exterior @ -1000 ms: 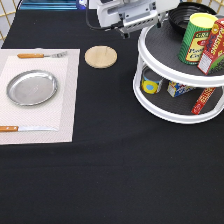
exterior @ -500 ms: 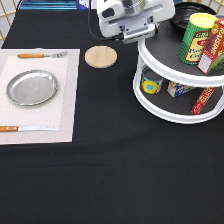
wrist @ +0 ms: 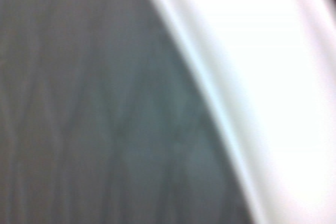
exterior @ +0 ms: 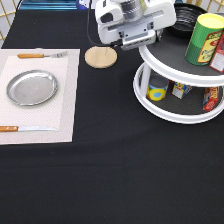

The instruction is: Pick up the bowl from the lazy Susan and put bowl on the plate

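Gripper [exterior: 134,40] sits at the far edge of the table, at the exterior view's top, pressed close to the left rim of the lazy Susan [exterior: 165,107]. The white hand body partly hides the fingers, but the jaws are wide apart.

Bowl [exterior: 187,16], glossy black, rests on the upper tier toward its far side, just beside the hand; contact cannot be judged. A green and yellow can [exterior: 204,39] stands on the same tier near its right edge. Small cans and packets occupy the lower tier.

Plate [exterior: 31,87] lies bare on a pale placemat [exterior: 65,100] at the table's left edge, between a fork [exterior: 41,55] and a knife [exterior: 25,129]. A wooden coaster [exterior: 100,56] lies between placemat and turntable.

Wrist view: only a white curved rim against a dark grey surface.
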Controlling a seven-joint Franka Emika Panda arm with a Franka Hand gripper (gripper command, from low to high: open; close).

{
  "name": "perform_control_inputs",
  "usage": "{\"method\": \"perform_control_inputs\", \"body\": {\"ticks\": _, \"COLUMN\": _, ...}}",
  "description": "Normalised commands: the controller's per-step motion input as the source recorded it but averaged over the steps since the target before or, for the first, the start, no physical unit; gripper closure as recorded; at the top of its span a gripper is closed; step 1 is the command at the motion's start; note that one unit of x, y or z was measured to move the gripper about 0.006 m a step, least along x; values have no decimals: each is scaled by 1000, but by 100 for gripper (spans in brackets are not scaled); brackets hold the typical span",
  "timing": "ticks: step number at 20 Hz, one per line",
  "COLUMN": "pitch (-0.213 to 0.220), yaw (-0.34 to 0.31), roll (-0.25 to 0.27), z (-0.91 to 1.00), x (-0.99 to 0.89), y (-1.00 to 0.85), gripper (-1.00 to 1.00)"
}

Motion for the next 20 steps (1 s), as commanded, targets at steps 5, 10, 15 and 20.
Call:
{"method": "perform_control_inputs", "body": {"ticks": 5, "pitch": -5, "yaw": 12, "roll": -36, "z": 312, "x": 459, "y": 75, "gripper": -100}}
{"method": "perform_control_inputs", "body": {"ticks": 10, "pitch": -42, "yaw": 4, "roll": -17, "z": 971, "x": -255, "y": -4, "gripper": -100}}
{"method": "perform_control_inputs", "body": {"ticks": 15, "pitch": -115, "yaw": 0, "roll": -69, "z": 1000, "x": -640, "y": 47, "gripper": -100}}
{"method": "perform_control_inputs", "body": {"ticks": 20, "pitch": -149, "yaw": 0, "roll": -135, "z": 564, "x": -921, "y": 94, "gripper": -100}}
